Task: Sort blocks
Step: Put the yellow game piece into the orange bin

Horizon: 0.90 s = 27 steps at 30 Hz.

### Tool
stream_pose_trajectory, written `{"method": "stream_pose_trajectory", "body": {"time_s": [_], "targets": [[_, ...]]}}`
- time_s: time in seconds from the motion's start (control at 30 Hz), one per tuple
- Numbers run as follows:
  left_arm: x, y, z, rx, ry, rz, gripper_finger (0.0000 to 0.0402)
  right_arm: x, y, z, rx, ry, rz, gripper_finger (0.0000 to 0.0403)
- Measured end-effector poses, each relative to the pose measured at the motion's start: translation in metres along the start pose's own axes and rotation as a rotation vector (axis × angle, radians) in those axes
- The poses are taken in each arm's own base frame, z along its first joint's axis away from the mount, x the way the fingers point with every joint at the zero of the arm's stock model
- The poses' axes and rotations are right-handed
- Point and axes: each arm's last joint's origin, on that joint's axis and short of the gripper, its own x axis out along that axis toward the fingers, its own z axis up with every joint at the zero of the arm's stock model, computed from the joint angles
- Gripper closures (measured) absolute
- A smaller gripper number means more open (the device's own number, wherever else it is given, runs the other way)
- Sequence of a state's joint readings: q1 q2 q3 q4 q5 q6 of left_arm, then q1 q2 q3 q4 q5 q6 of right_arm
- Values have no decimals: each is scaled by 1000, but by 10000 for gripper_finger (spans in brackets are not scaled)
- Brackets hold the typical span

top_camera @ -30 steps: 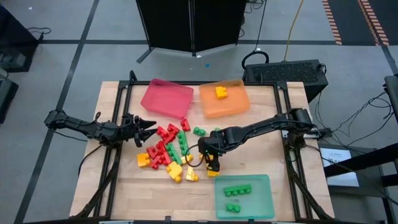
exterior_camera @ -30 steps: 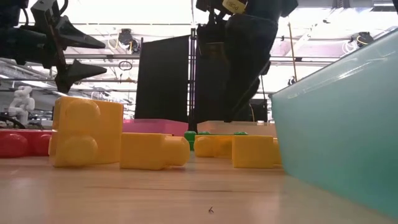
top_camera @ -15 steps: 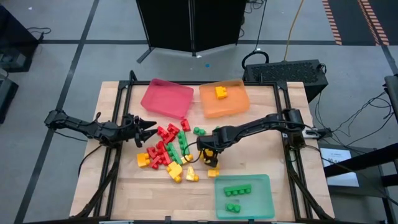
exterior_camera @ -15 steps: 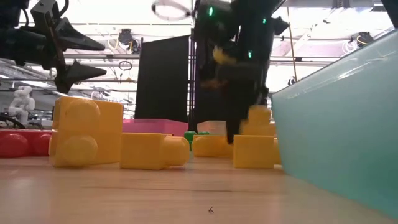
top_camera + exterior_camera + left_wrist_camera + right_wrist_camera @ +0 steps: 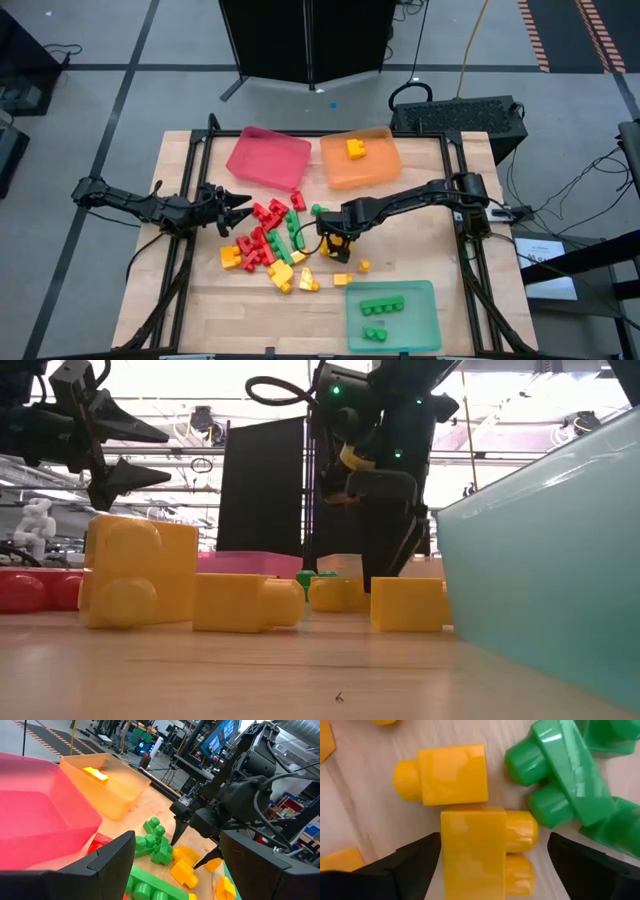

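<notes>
- At the centre of the high view, most of the blocks (image 5: pixel 268 240) are lying unsorted in a mixed red, yellow and green heap on the counter (image 5: pixel 200 300), between the two arms.
- Toward the lower right of that view, the green tray (image 5: pixel 420 335) is holding a long green brick (image 5: pixel 381 306) and a smaller one just below it; I judge green sorting as begun.
- At upper centre-right, the orange tray (image 5: pixel 375 170) is carrying a single yellow block (image 5: pixel 354 149), so yellow is barely started.
- Just left of it, the red tray (image 5: pixel 250 165) is showing nothing inside, as far as I can see; red looks untouched.
- Several yellow bricks are sitting loose between the heap and the green tray, one small yellow piece (image 5: pixel 364 265) lying apart from the rest.
- Over the heap's right edge, the right pincer (image 5: pixel 337 247) is hanging low with its fingers spread and released, a yellow two-stud brick (image 5: pixel 485 852) lying between them on the wood, not yet gripped; a second yellow brick (image 5: pixel 445 775) and a green brick (image 5: pixel 560 775) are lying right beside it.
- At the heap's left edge, the left pincer (image 5: pixel 236 207) is waiting above the counter, released and empty.
- By my estimate, the great bulk of the sorting is remaining.
</notes>
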<state>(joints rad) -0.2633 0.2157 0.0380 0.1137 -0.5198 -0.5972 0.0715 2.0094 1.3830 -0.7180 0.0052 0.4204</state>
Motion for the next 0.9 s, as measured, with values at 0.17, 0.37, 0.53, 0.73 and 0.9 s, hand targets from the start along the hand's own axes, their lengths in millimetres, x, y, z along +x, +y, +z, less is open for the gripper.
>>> {"method": "stream_pose_trajectory", "body": {"time_s": [0.17, 0.37, 0.53, 0.73, 0.9], "targets": [[0, 0, 0, 1, 3, 2, 110, 14, 0, -1, 8, 31, -11, 56], [0, 1, -1, 8, 13, 8, 110, 16, -2, -3, 78, 38, -73, 119], [0, 1, -2, 9, 14, 10, 110, 11, -2, -4, 90, 44, -62, 156], [0, 1, -2, 9, 14, 10, 110, -8, 0, -3, 85, 60, -17, 156], [0, 1, -1, 8, 13, 9, 110, -65, -2, 8, 21, -29, 19, 156]]}}
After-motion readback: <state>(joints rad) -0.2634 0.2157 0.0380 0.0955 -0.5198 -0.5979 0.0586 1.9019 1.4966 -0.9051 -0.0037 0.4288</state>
